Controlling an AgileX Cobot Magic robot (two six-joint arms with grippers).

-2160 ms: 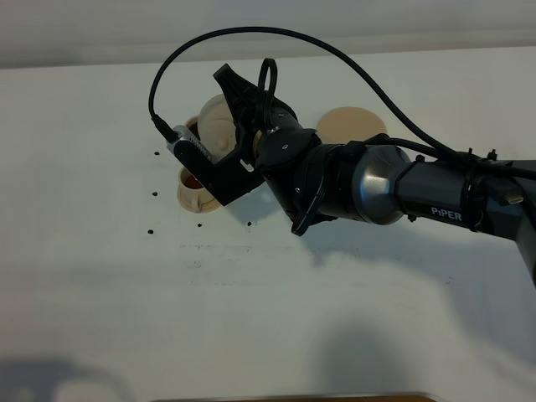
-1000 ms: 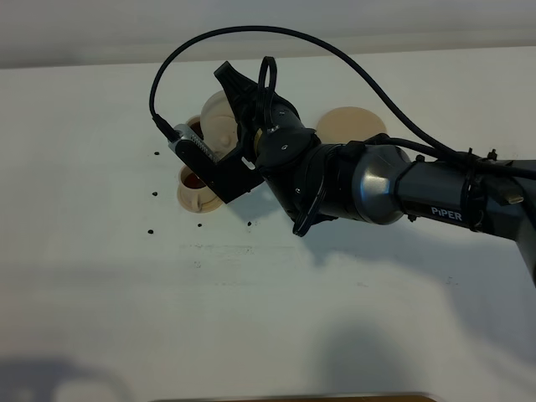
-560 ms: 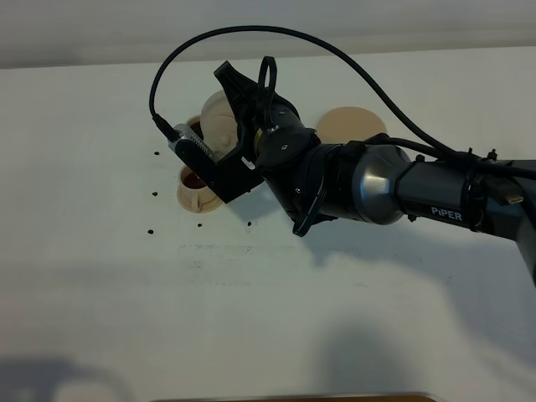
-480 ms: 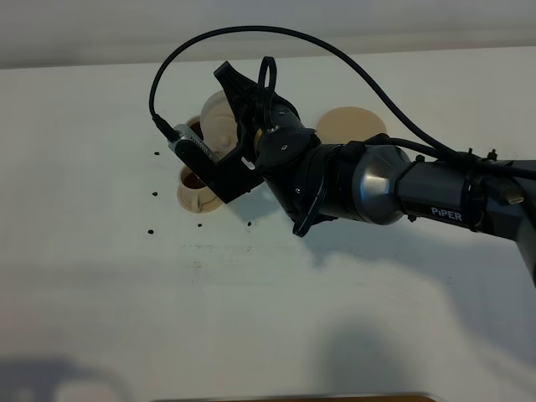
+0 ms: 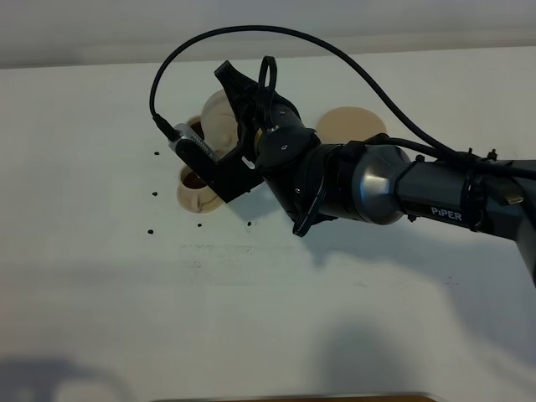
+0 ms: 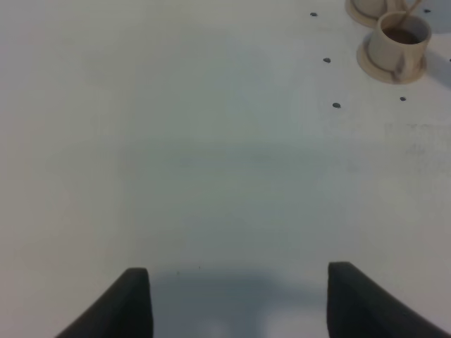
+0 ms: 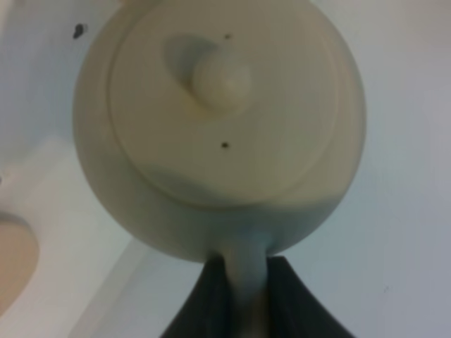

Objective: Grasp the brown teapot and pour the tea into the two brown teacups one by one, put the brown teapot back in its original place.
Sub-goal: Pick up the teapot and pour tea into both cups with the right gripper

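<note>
The fingers [image 7: 201, 303] of the right gripper [image 7: 244, 283] show dark in the right wrist view, pressed from both sides on the loop handle [image 7: 244, 278] of the brown teapot [image 7: 218, 141], so the pot hangs pinched between them; its lid [image 7: 282, 127] sits in place with the round knob [image 7: 223, 79] on top, and a tan curve at the frame's edge is too cut off to name. In the left wrist view the left gripper [image 6: 239, 303] has its two dark fingers spread wide with only bare white table [image 6: 211, 141] between them; well apart from it stands the front teacup [image 6: 398, 42] on its small saucer [image 6: 371, 65], dark tea [image 6: 402, 34] inside, with the rear teacup [image 6: 366, 7] just beyond, clipped by the frame, and a few black specks [image 6: 336, 105] dot the surface nearby. In the exterior high view the right arm [image 5: 402, 188] reaches across the middle, its black cable [image 5: 251, 32] arching overhead, and carries the brown teapot [image 5: 214, 126] just beside the rear teacup [image 5: 192, 125], partly hidden behind the gripper and wrist camera; whether the pot is tipped I cannot tell. The front teacup [image 5: 194, 179] sits near, reddish-brown tea showing in it. The wide saucer [image 5: 356, 124] lies bare on the other side of the wrist, apart from the teapot.
</note>
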